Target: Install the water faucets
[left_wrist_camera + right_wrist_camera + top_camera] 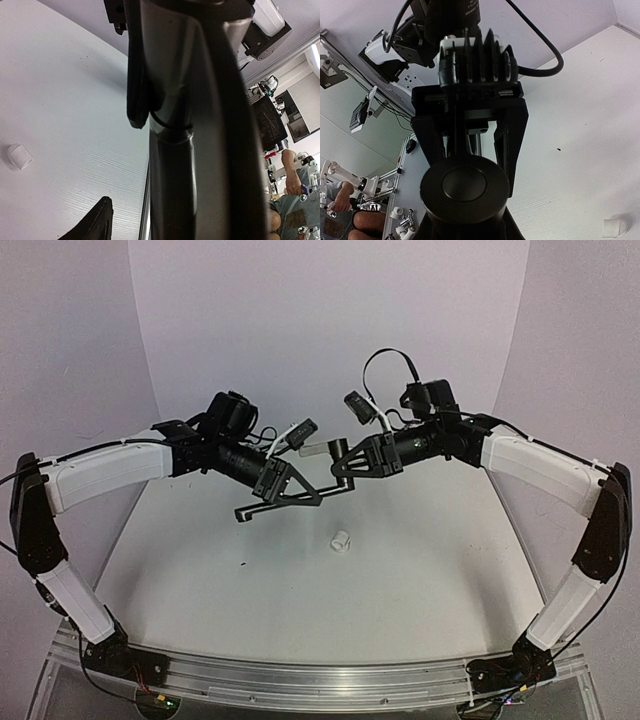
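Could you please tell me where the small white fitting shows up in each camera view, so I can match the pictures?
Top external: the white fitting lies on the table near the centre, just below the black pipe.
Left wrist: the fitting is at the left edge, left of the pipe.
Right wrist: it sits in the bottom right corner, right of the pipe's round end.
Shared landmark: the black pipe.

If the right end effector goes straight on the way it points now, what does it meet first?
Probably the black pipe, whose round end faces it closely, though depth is unclear.
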You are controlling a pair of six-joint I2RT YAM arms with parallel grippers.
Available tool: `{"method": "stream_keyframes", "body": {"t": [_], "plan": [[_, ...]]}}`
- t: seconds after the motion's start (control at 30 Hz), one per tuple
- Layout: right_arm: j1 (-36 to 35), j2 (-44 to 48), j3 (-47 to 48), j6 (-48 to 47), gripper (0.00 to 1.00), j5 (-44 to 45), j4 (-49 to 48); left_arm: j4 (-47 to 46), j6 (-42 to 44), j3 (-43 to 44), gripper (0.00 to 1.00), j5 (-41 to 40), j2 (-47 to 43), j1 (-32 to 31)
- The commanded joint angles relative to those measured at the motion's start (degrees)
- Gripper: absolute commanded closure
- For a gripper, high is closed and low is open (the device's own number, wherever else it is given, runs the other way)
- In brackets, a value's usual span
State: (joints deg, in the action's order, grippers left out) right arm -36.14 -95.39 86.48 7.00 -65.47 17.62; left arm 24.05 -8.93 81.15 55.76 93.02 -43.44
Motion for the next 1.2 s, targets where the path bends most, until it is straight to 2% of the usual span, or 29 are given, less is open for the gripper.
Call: {"method": "stream_keyframes", "body": {"t": [0.0,0.17,0.33,0.43,0.5,0.57,0.73,0.8,1.07,1.17], "plan": [[0.1,3.4,1.8,0.6,1.0,-3.0,-6.1,0.4,1.6,2.6,0.48,2.1,0.9,-0.2],[0.1,3.3,1.4,0.5,1.0,-2.6,-6.2,-1.9,1.0,1.6,0.63,3.7,-0.1,-0.2],[0.1,3.1,1.1,0.4,1.0,-2.1,-6.2,-3.6,0.8,0.3,0.82,4.2,-1.6,-0.2],[0.1,3.1,0.9,0.4,1.0,-1.6,-6.1,-3.9,0.7,-0.2,0.98,4.2,-2.2,-0.2],[0.1,3.1,0.8,0.4,0.96,-0.9,-6.1,-3.2,1.3,-0.2,1.0,4.3,-2.4,-0.2],[0.1,3.1,0.8,0.3,0.81,-0.5,-6.1,-2.2,1.9,-0.1,1.0,3.6,-2.7,-0.1],[0.3,3.2,1.7,-0.2,0.2,1.5,-5.6,0.9,4.1,-0.4,1.0,1.7,-3.4,0.0],[1.0,3.9,1.9,-0.6,0.04,2.6,-5.5,1.5,4.3,-1.0,1.0,0.6,-4.0,0.2],[9.4,5.4,2.4,-1.0,0.02,7.2,-5.0,1.2,1.0,-5.1,1.0,-3.8,-6.6,2.1],[13.4,4.3,3.5,-4.0,0.02,9.6,-0.2,-0.1,-1.8,-7.2,1.0,-6.9,-8.7,3.6]]}}
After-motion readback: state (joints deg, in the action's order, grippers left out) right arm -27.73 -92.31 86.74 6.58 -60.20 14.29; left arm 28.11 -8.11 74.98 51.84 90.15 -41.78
